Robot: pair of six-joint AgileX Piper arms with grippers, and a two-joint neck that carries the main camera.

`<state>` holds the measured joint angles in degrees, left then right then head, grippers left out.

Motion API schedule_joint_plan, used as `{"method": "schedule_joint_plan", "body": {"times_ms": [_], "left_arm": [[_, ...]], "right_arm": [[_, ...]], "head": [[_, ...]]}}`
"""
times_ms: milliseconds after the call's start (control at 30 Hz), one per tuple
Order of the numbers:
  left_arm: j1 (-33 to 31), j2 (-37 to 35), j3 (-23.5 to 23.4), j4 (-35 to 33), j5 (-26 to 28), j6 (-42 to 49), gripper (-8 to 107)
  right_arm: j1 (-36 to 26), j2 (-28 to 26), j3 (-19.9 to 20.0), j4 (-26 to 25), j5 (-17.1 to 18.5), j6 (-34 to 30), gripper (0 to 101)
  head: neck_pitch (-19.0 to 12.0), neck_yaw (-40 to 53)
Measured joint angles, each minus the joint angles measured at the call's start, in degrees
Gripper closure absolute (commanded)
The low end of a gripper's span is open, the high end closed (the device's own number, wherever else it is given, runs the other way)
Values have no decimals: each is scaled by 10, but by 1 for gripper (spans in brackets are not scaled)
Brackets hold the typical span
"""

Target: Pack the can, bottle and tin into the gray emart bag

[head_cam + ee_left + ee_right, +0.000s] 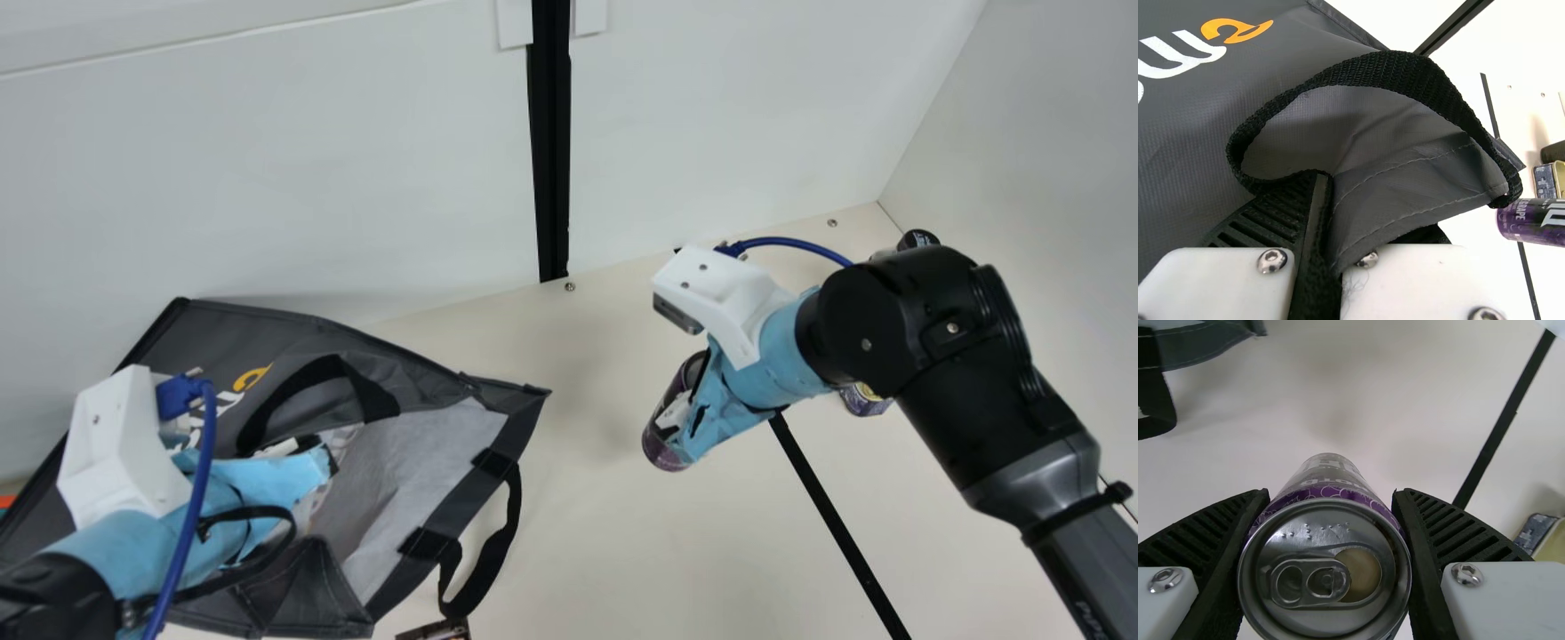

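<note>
In the main view my left gripper (322, 458) is at the mouth of the gray bag (427, 453). The left wrist view has the left gripper (1328, 240) shut on the bag's edge, beside a looped black handle (1405, 70). My right gripper (689, 413) holds the purple can (660, 444) tilted, to the right of the bag. From the right wrist view, the right gripper (1330, 513) has its fingers on both sides of the can (1325, 570), tab end toward the camera. The tin (864, 402) and a black-capped bottle (917, 238) are partly behind the right arm.
A black strip (840, 524) runs along the table (569, 533). The white back wall (267, 160) rises close behind the bag. A small dark printed item (436, 631) lies at the near edge, below the bag's hanging handle.
</note>
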<state>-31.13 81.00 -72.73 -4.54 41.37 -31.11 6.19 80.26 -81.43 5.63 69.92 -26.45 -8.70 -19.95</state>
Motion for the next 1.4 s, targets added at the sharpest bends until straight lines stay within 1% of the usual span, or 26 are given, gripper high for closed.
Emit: {"method": "schedule_joint_plan", "body": {"times_ms": [433,667,1033,1300,1400], "left_arm": [[0,0,0,0,0,0,89],[0,0,0,0,0,0,89],[0,0,0,0,0,0,89],[0,0,0,0,0,0,89],[0,0,0,0,0,0,89]], "right_arm": [[55,-14,21,14,0,-10,101],[69,-23,10,35,0,-28,101],[60,-36,-12,99,1,-57,101],[51,-46,-2,160,-20,-85,101],[49,-50,5,180,-33,-96,101]], "head": [[0,0],[0,0],[0,1],[0,0],[0,0]]}}
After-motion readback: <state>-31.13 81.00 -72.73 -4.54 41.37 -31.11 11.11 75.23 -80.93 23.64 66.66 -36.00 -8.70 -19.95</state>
